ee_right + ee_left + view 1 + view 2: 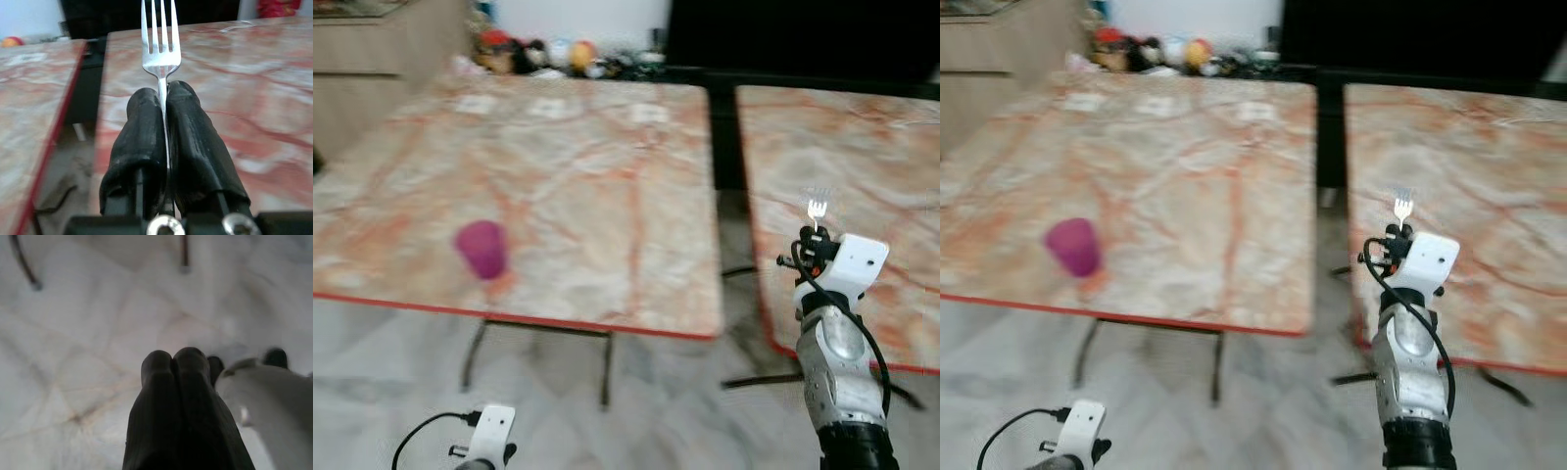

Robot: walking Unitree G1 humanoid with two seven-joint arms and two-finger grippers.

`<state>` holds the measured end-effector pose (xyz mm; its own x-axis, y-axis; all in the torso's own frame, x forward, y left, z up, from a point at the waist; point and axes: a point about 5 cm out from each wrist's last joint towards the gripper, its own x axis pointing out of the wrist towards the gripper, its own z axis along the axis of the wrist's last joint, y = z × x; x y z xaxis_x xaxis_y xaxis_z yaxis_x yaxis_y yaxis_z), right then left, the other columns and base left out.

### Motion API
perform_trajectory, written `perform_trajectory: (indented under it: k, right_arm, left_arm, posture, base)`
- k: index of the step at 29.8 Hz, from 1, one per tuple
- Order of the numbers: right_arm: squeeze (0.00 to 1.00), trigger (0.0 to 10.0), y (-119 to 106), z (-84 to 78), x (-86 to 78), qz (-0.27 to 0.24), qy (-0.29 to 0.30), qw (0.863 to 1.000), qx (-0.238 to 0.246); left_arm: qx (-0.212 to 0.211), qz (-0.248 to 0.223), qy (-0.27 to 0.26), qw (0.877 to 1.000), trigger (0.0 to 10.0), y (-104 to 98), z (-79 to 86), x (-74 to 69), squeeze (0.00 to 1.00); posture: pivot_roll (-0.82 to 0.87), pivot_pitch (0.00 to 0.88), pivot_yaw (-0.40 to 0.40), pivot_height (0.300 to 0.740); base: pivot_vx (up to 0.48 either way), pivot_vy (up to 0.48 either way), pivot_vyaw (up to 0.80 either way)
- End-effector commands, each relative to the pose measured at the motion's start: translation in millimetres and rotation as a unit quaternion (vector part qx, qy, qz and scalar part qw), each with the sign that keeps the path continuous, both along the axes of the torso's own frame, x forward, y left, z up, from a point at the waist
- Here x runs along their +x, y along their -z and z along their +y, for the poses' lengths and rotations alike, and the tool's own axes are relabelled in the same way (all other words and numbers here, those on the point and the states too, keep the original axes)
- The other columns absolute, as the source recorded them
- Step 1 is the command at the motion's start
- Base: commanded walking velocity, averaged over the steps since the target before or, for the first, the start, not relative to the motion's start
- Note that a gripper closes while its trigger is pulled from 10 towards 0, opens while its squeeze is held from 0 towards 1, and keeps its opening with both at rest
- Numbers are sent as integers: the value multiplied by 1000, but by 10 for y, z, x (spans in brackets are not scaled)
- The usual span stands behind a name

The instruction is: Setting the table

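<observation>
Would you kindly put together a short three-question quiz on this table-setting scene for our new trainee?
1. True or false: the right pincer is shut on a fork with its tines pointing up.
2. Where does the pink cup stand? A) on the left table, near its front edge B) on the right table C) on the floor
3. Fill in: the left pincer hangs low over the pale ____, its fingers pressed together.

Key: 1 true; 2 A; 3 floor.
</observation>
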<state>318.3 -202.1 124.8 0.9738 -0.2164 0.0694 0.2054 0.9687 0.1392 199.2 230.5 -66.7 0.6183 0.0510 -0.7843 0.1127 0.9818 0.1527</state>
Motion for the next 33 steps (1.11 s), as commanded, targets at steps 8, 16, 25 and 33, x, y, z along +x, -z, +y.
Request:
perform_trajectory:
  k: [8, 16, 25, 33]
  right_arm:
    - [0, 10000, -82, -42, 23, -15, 6, 1000, -5]
    - [0, 10000, -80, -56, 40, -11, 10, 1000, -7]
    - [0, 10000, -89, -123, 52, -11, 25, 1000, -10]
    - [0, 10000, -102, -176, 77, -10, 40, 999, -11]
  left_arm:
    - [3, 5, -2, 1000, 10000, 2, 33, -15, 0]
    - [3, 5, -3, 1000, 10000, 2, 27, -11, 0]
    - [2, 4, 2, 1000, 10000, -8, 21, 10, 0]
    - [4, 2, 6, 1000, 10000, -24, 21, 40, 0]
  posture:
    - [101, 75, 1, 740]
    - [88, 79, 3, 740]
    - [47, 52, 23, 740]
    - [30, 31, 38, 740]
  base:
    - [0, -465, 0]
    - [0, -465, 0]
    - [0, -464, 0]
    - [0, -464, 0]
